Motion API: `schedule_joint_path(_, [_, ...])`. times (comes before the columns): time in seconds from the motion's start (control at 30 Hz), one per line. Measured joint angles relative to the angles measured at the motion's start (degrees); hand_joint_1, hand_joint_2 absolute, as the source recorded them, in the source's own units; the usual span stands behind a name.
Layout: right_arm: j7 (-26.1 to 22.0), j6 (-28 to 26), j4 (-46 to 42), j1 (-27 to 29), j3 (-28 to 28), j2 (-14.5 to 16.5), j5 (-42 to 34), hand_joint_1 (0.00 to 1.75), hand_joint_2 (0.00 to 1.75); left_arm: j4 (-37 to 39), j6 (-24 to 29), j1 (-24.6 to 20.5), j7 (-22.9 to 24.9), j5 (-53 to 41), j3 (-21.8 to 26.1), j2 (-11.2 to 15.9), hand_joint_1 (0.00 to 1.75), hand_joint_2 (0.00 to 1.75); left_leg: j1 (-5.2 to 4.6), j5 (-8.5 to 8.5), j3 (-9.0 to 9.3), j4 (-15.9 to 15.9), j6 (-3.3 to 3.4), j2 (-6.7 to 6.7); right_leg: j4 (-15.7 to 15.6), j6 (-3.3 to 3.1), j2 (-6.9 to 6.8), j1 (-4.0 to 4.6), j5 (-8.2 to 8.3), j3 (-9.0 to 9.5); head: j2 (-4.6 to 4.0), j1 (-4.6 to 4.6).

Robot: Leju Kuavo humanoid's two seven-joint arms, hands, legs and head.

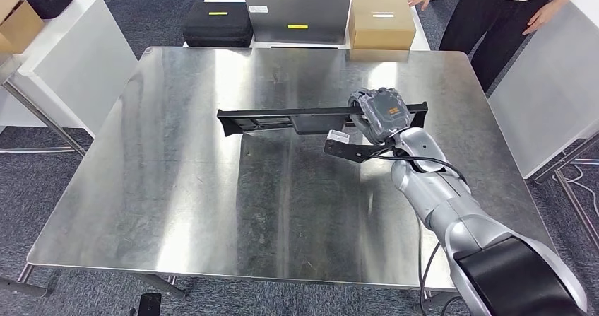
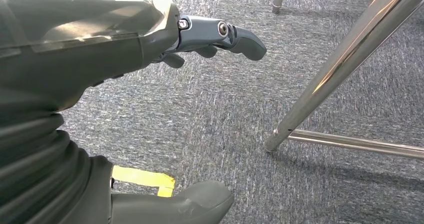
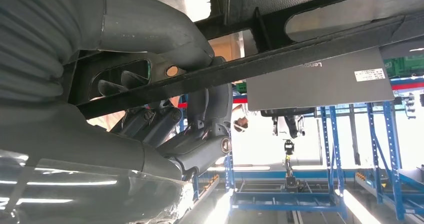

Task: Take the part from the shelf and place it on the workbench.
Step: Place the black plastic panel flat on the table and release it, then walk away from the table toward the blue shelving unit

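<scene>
Part: long black frame part (image 1: 282,120), held level just above the tabletop (image 1: 176,189), near its far middle.
Right hand: right hand (image 1: 380,114) clasps one end.
Left hand: left hand (image 2: 210,38) hangs empty, fingers apart.
Handling: likely stiff and light; an end grip invites droop, so mid-span is safer.

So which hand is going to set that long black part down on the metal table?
The right hand: it already grips the black part over the workbench. The left hand hangs low by the carpet, holding nothing.
</scene>
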Motion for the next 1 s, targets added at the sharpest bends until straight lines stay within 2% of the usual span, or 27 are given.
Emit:
schedule_joint_path(0.27, [0.0,0.0,0.0,0.0,0.0,0.0,-0.1,1.75,1.75,0.0,-0.3,0.0,1.0,0.0,0.1,0.0,0.00,1.75,0.00,0.00,0.00,0.0,0.00,-0.01,0.0,0.00,-0.01,0.00,0.00,0.00,0.00,0.00])
schedule_joint_path(0.37, [-0.7,0.1,0.0,0.0,0.0,0.2,-0.2,1.75,1.75,0.0,1.4,0.0,-0.2,-0.7,0.1,0.0,0.00,1.75,0.01,0.00,-0.01,0.0,0.01,-0.01,0.0,0.00,-0.01,0.00,0.00,0.00,0.00,0.00])
schedule_joint_path(0.5, [-2.1,0.0,0.0,0.1,0.0,0.8,0.1,0.00,1.75,0.0,4.9,0.0,-4.6,-1.1,0.1,0.0,0.00,1.75,0.00,0.00,0.00,0.0,0.01,0.00,0.0,0.00,0.00,0.00,0.00,0.00,0.00,0.00])
schedule_joint_path(0.57, [-2.3,0.0,0.0,0.1,0.1,1.2,0.1,0.00,1.75,0.0,5.0,0.0,-5.3,-0.7,0.1,-0.1,0.00,1.75,0.00,0.00,0.00,0.0,0.01,0.00,0.0,0.00,0.00,0.00,0.00,0.00,0.00,0.00])
schedule_joint_path(0.7, [-2.2,-0.1,0.0,0.1,0.3,1.6,0.1,0.00,1.75,0.0,5.0,0.0,-5.1,0.1,0.6,-0.1,0.00,0.00,0.00,0.00,-0.02,0.0,0.01,-0.04,0.0,0.00,-0.03,0.00,0.00,0.00,0.00,0.01])
schedule_joint_path(1.0, [-2.2,-0.1,0.0,0.1,0.5,1.7,-0.2,0.00,1.75,0.0,4.8,0.0,-3.7,0.2,1.1,0.0,0.00,0.00,0.00,0.00,-0.02,0.0,0.01,-0.06,0.0,0.00,-0.04,0.00,0.00,0.00,0.00,0.00])
